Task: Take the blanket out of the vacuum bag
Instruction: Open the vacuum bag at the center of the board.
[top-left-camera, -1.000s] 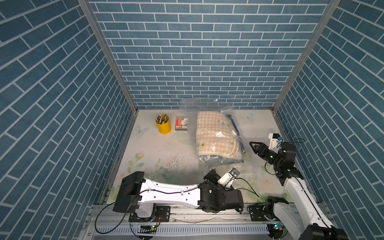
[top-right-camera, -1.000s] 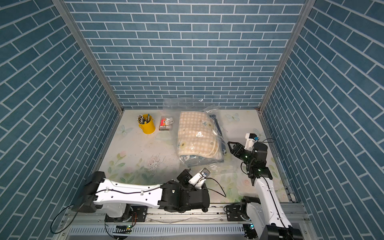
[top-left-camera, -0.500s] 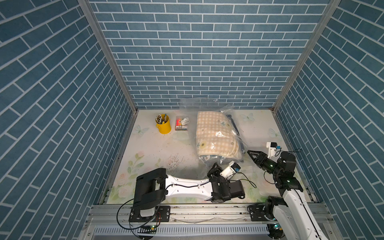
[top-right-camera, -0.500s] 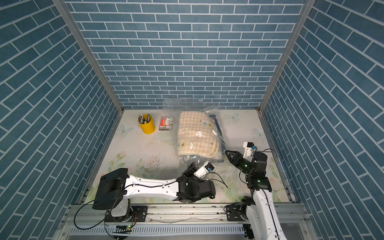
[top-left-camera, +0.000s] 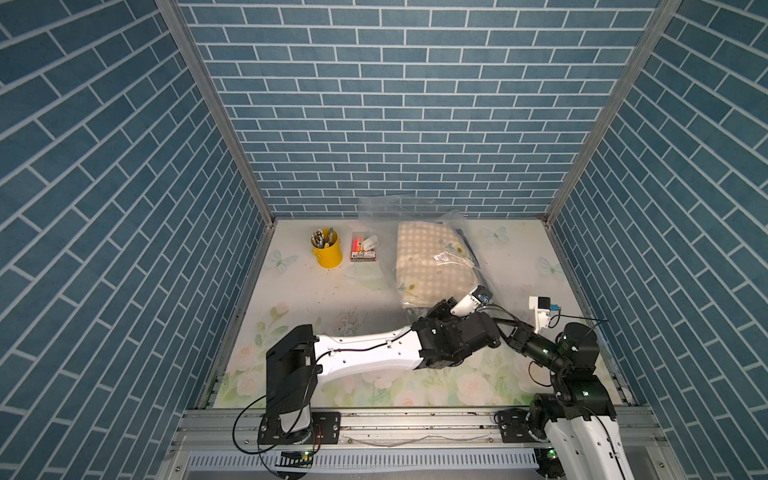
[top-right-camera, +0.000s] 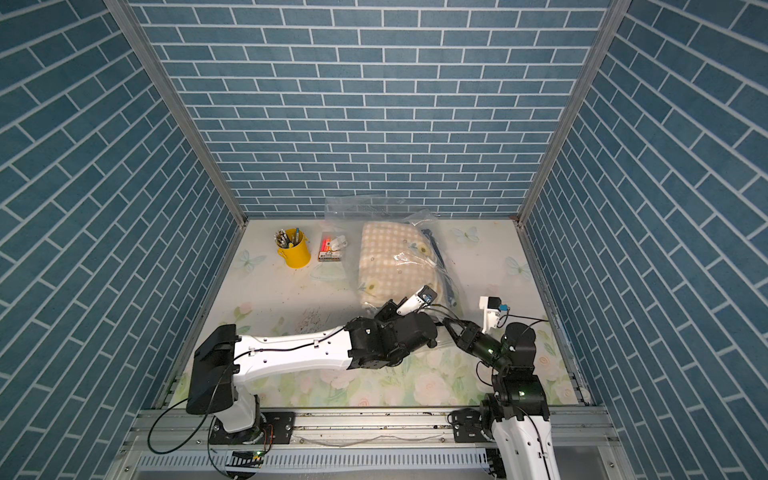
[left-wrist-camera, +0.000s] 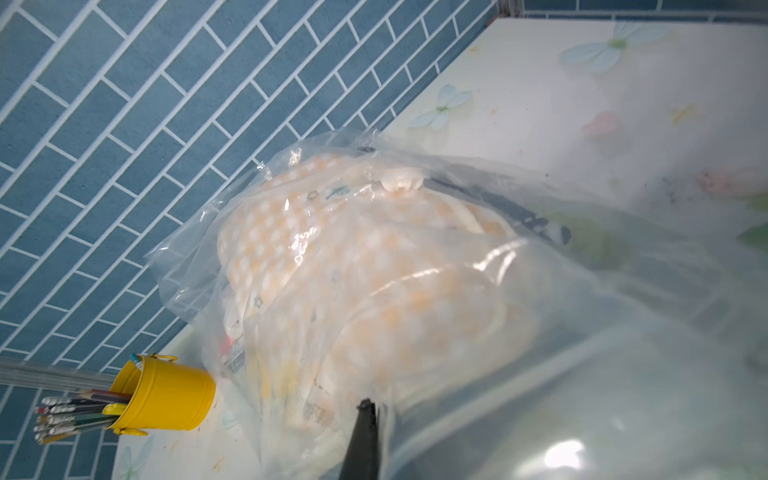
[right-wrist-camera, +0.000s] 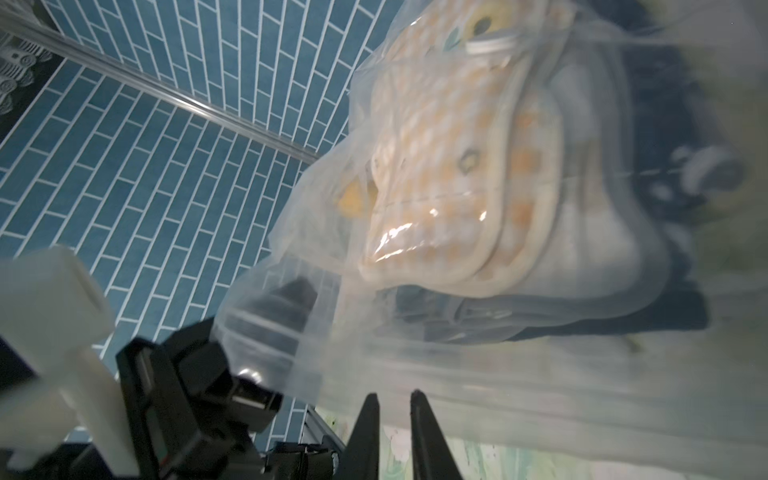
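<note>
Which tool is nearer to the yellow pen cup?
Left. The left tool is at the near end of the bag, diagonally across from the cup; the right tool sits further right, beyond it.

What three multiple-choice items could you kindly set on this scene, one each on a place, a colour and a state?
1. Where is the cup? A. by the back wall, beside the packet; B. at the near edge; C. tipped over in the middle.
2. What colour is the cup? A. blue; B. yellow; C. red.
3. How is the blanket? A. spread flat; B. draped over the cup; C. folded inside the bag.
Answers: 1 A, in both top views it stands upright beside the packet at the back; 2 B, its wall is plainly yellow; 3 C, clear plastic wraps the folds in every view.
</note>
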